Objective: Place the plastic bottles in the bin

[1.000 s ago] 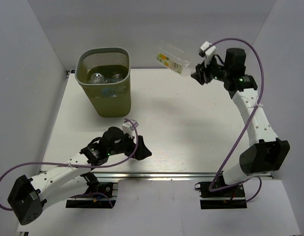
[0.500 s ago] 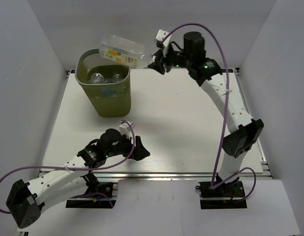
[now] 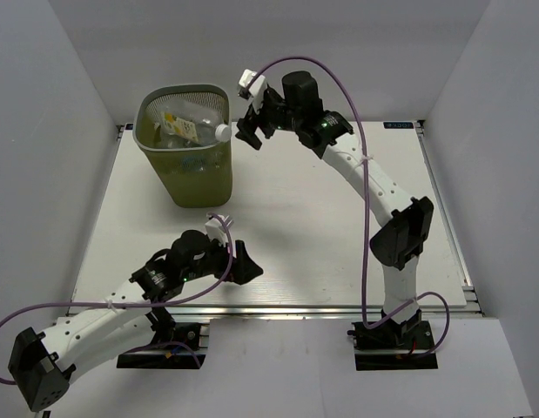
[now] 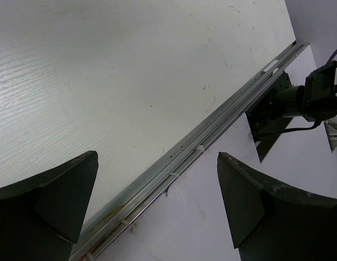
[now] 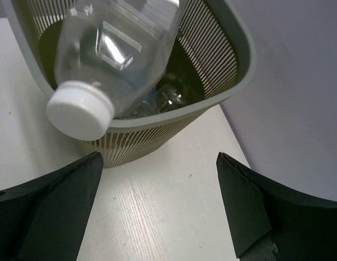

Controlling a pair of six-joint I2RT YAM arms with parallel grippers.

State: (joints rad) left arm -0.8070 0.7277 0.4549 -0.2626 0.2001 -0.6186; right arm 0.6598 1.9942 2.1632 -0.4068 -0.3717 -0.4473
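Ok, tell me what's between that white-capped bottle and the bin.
Nothing separate. The bottle has its body inside the bin; only its cap end pokes out over the near rim. The right gripper is open and clear of it.

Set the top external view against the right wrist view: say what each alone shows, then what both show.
Only top external: the left gripper, open over the white table, both whole arms, and the clear plastic bottle's printed label. Only right wrist: the right gripper's fingers spread with nothing between them, and the slits of the olive-green mesh bin close up. Both: that white-capped bottle lying tilted in the bin, cap over the rim.
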